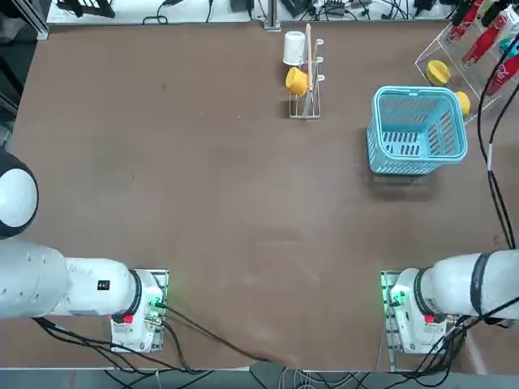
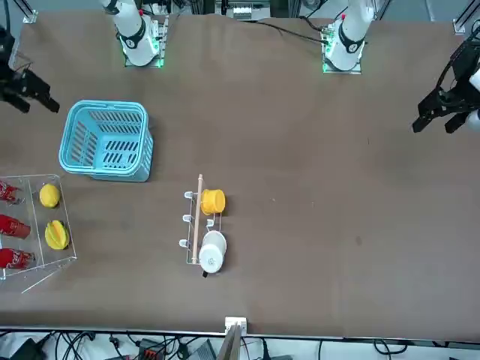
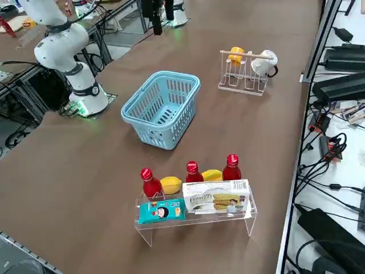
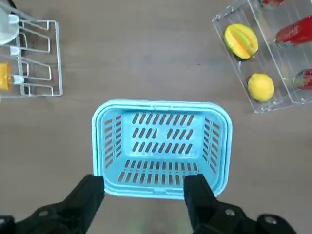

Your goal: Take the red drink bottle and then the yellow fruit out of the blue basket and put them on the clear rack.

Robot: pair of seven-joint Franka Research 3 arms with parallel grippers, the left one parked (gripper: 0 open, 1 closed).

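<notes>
The blue basket [image 4: 161,105] stands empty on the brown table [image 1: 203,186], also visible from overhead [image 1: 418,91] and from the side [image 3: 161,79]. My right gripper [image 4: 145,195] hangs open high above its near rim, holding nothing; it also shows as the gripper [image 2: 34,101] at the front view's left. On the clear rack [image 3: 251,220] stand three red bottles [image 3: 151,182] [image 3: 193,171] [image 3: 231,167]. A round yellow fruit [image 4: 261,87] [image 3: 170,184] lies beside them.
A second, ribbed yellow-green fruit [image 4: 241,40] lies on the rack, with a teal packet [image 3: 162,211] and a white box [image 3: 217,201] at its front. A wire stand [image 1: 305,89] holds a yellow cup [image 1: 297,80] and a white cup [image 1: 293,47]. Cables run along the right edge.
</notes>
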